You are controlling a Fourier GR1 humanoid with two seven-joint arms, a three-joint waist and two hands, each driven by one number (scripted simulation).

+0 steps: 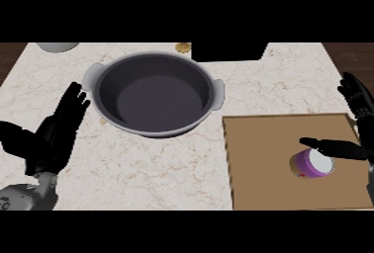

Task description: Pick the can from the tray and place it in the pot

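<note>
The robot's left hand (53, 133) rests open at the view's left edge, fingers straight and pointing up and slightly right, its grey forearm (25, 196) entering from the lower left corner. The right hand (355, 118) shows at the right edge, fingers straight and raised, thumb stretched out leftward, apart from the fingers.

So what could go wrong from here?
The right hand is open beside the can, thumb over its top, so closing may tip or roll it across the tray. Carrying it over, the can might clip the pot rim. The left hand rests open near the pot.
</note>
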